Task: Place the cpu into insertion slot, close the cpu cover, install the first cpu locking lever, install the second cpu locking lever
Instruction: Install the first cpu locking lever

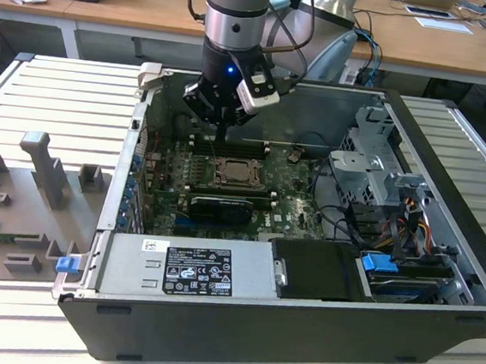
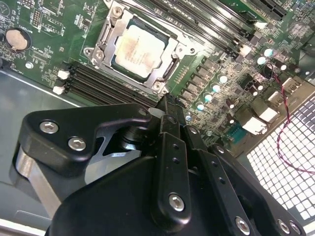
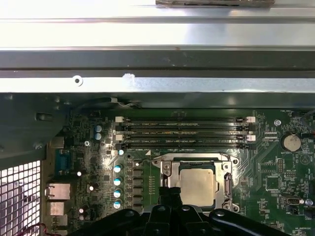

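**Cpu seated, cover down, levers unclear**

The cpu [image 2: 139, 49] lies flat in the slot [image 2: 160, 86], with the cover [image 2: 109, 35] down around it. My gripper [image 2: 166, 105] hangs just beside the slot's edge, fingers pressed together, and I see nothing in them. I judge this is lever work: keep the tip low and steady along the frame, off the chip. The gripper hides the slot's near edge, and I can't tell if either lever [image 3: 229, 181] is hooked.

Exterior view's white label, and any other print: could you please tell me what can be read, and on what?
White label on the grey box: print too small to read.
Memory slots, first wrist view: white lettering too blurred to read.
No other readable text.
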Controlling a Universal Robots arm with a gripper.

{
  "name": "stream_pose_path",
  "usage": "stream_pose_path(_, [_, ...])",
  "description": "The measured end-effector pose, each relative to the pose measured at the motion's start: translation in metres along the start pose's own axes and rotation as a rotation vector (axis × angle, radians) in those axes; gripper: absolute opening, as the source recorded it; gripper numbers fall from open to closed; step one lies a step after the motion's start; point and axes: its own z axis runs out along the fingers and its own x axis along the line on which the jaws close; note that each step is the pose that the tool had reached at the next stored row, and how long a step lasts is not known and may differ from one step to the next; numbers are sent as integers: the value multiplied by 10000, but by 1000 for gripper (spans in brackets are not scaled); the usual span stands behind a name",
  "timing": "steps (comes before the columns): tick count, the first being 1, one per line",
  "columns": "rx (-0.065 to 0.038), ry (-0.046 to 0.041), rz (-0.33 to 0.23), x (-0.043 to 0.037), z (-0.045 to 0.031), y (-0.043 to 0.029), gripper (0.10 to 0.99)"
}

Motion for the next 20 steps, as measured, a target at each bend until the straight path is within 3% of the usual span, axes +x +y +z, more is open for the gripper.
stream_pose_path(20, [0, 0, -1, 42, 0, 0, 106])
